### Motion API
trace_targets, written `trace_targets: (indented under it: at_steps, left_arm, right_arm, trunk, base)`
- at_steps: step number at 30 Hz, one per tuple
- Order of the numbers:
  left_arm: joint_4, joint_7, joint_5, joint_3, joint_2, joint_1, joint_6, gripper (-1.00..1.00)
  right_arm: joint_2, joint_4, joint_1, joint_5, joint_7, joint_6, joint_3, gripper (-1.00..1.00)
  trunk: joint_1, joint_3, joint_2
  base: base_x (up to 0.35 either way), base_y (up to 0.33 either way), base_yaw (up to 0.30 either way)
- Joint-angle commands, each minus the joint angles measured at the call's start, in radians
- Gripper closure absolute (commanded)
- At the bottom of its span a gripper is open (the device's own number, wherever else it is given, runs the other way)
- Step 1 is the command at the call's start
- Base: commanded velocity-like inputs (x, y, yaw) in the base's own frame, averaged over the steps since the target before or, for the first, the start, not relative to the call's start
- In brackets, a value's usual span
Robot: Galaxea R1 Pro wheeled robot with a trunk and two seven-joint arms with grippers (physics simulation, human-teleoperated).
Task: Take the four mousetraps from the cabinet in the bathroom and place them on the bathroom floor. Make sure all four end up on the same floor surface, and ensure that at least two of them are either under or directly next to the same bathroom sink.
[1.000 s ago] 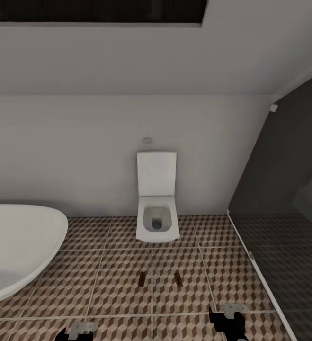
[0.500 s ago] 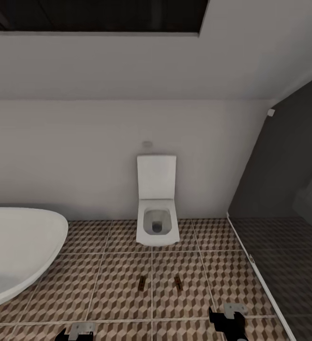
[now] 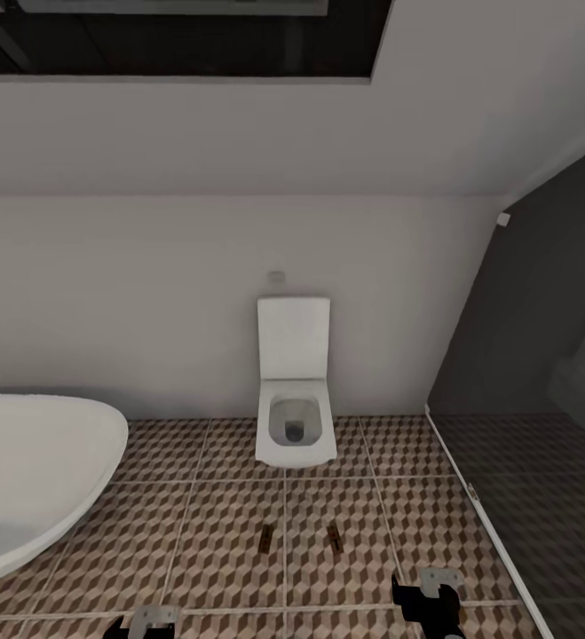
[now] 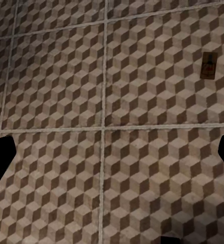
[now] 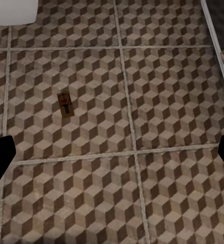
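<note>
The bathroom floor [image 3: 212, 524], tiled in a brown, beige and white cube pattern, runs across the lower half of the head view below a pale grey wall and a sloped ceiling. A white toilet [image 3: 295, 417] stands against the wall at centre, a white bathtub [image 3: 35, 479] curves in at the lower left, and a dark glass partition [image 3: 541, 399] fills the right side. Two mousetraps lie flat on the tiles in front of the toilet, near each other but apart: one [image 3: 266, 538] left of a grout line, the other [image 3: 334, 536] right of it. The left gripper [image 3: 141, 628] and right gripper [image 3: 427, 608] sit at the bottom edge; in both wrist views their fingers are spread wide, released and holding nothing.
</note>
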Motion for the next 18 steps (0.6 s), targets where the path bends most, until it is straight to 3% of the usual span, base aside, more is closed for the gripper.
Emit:
trace_targets:
  at_steps: [1,18]
  left_arm:
    - [0.003,0.003,0.003,-0.008,-0.001,-0.001,-0.003,-1.00]
    - [0.002,0.003,0.003,-0.008,-0.001,0.000,-0.004,-1.00]
  right_arm:
    - [0.000,0.001,-0.001,-0.010,-0.001,-0.003,0.009,-1.00]
    - [0.000,0.001,-0.001,-0.010,-0.001,-0.003,0.009,-1.00]
  trunk:
    - [0.001,0.000,-0.002]
    - [0.001,0.027,-0.002]
  base:
    - [0.000,0.000,0.000]
    - [0.000,0.000,0.000]
